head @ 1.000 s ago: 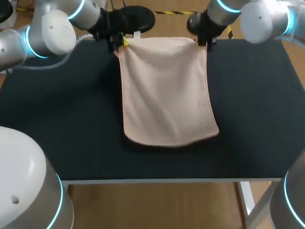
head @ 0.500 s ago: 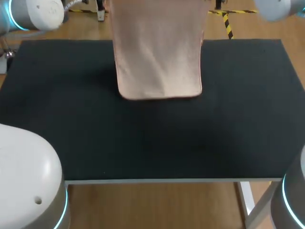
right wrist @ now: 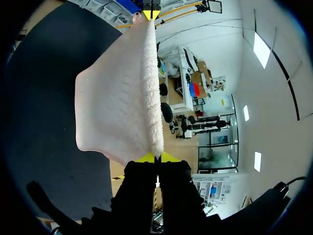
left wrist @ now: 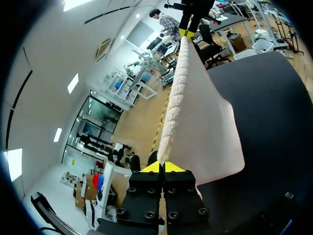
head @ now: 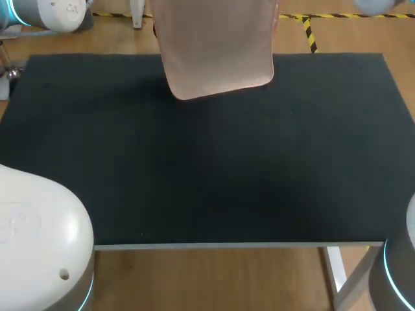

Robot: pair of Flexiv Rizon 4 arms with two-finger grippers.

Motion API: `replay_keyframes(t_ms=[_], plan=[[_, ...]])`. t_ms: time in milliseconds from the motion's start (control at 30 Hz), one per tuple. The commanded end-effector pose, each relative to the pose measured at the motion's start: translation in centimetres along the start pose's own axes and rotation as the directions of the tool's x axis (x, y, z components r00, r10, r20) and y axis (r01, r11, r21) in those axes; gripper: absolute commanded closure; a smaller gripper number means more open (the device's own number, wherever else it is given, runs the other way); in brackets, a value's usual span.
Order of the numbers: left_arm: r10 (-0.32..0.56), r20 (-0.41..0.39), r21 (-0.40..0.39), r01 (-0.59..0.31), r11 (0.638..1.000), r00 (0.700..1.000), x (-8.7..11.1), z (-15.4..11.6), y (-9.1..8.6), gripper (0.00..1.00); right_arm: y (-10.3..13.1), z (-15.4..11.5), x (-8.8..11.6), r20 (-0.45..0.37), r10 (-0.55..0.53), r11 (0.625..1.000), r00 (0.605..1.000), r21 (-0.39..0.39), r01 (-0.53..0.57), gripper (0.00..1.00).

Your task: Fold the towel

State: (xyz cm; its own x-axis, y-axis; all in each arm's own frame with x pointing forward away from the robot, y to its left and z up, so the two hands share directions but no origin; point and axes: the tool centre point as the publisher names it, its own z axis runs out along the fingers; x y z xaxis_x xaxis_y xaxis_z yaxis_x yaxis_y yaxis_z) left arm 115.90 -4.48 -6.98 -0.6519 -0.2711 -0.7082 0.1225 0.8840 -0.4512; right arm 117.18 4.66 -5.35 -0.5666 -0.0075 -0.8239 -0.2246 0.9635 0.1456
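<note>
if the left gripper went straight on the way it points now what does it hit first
The pale pink terry towel that the left gripper is shut on: its held edge runs straight ahead. Past that edge, probably the right gripper at the other corner, though depth is hard to judge.

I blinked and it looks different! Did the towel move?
Yes. The towel has been lifted up and back. Its bottom edge now hangs near the far edge of the table, not near the middle.
</note>
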Motion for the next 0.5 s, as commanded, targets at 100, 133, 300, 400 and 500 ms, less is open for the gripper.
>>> replay_keyframes(t_ms=[100, 133, 300, 400, 500], plan=[[0.015, -0.031, 0.009, -0.015, 1.000, 0.999, 1.6, -1.4, 0.0, 1.00, -0.5, -1.6, 1.5, -0.013, 0.005, 1.000, 1.000, -0.012, -0.005, 1.00], [0.015, -0.036, 0.009, -0.015, 1.000, 0.999, 1.9, -1.6, -0.1, 1.00, -0.7, -1.8, 1.7, -0.017, 0.007, 1.000, 1.000, -0.013, -0.007, 1.00], [0.012, -0.097, 0.032, -0.009, 0.999, 0.995, 4.1, -2.8, -0.4, 1.00, -1.0, -3.2, 3.2, -0.043, 0.018, 1.000, 0.999, -0.008, -0.019, 1.00], [-0.021, -0.128, 0.035, 0.026, 0.999, 0.992, 5.5, -3.5, -0.3, 1.00, -0.9, -4.3, 4.6, -0.060, 0.026, 1.000, 0.998, -0.014, -0.027, 1.00], [-0.046, -0.150, 0.033, 0.051, 0.998, 0.988, 7.1, -4.6, -0.2, 1.00, -0.6, -5.1, 6.6, -0.091, 0.038, 0.999, 0.995, -0.028, -0.041, 1.00]])
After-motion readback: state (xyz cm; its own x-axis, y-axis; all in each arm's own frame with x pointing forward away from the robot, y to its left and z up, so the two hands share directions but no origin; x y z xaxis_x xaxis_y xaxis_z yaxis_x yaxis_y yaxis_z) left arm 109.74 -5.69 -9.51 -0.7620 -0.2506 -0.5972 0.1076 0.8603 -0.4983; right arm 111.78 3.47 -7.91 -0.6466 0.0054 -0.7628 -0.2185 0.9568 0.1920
